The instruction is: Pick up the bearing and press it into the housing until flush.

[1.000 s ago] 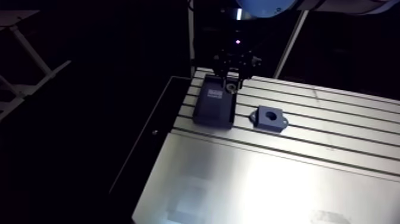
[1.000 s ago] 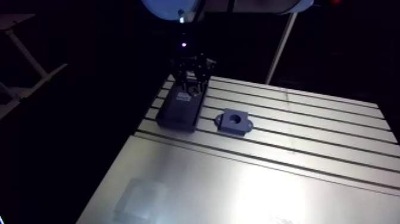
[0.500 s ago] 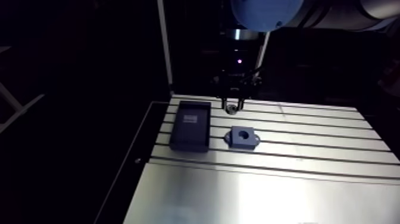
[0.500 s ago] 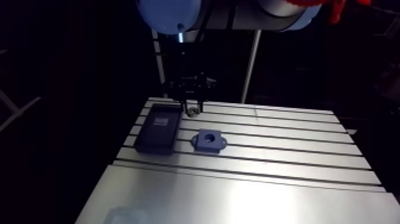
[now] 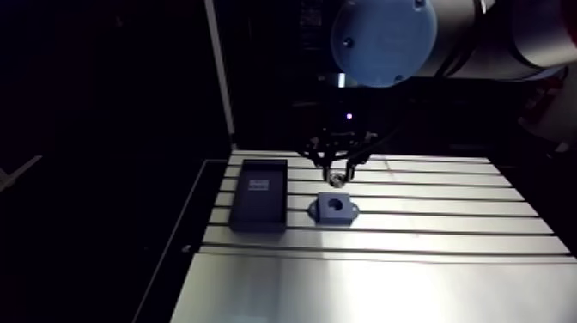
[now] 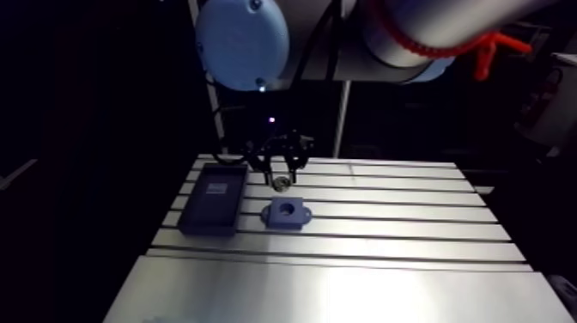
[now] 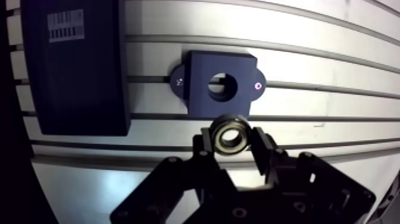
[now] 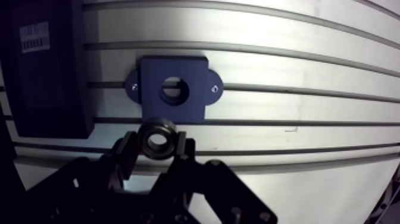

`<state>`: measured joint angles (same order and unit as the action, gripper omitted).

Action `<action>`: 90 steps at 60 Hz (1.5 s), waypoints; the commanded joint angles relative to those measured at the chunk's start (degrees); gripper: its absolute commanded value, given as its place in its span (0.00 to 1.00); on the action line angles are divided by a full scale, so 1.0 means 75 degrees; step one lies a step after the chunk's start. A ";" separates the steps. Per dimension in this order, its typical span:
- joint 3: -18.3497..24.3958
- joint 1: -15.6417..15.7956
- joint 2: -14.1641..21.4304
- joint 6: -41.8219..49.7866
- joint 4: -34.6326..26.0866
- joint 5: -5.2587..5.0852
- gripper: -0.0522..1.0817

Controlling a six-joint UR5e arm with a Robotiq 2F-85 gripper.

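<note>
Gripper (image 7: 232, 143): gripping the bearing (image 7: 230, 136) by its outer ring, with the two fingers (image 7: 205, 142) narrowed onto it and pressing from either side.
Bearing position: hanging above the table (image 7: 333, 65) in the grip, just short of the housing (image 7: 199, 100) and apart from it, not yet over the bore (image 7: 222, 87).
Housing: sitting flat on the slotted table just beside the tray, with its bore facing up and nothing showing inside it.
Risk, off-centre descent: if the bearing is going down before it is centred over the bore, it is likely catching on the rim and cocking instead of seating. The offset showing in the wrist view would be the cause.
Risk, tilt in the grip: the ring seems to be facing the wrist camera rather than lying level, though the angle is hard to judge. A tilted ring would be jamming partway in and never reaching flush.
Risk, housing shifting: I cannot tell whether the housing is fastened down, so a skewed push could be sliding it along the slots.
Tray (image 7: 77, 77): dark, shallow and open, holding nothing that I can make out except a printed label (image 7: 65, 25) on its floor.
</note>
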<state>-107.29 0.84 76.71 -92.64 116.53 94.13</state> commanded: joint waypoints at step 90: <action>-0.0478 -0.0209 -0.0755 -0.0334 0.1321 0.0053 0.80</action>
<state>-111.02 -0.85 71.38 -95.12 126.47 94.55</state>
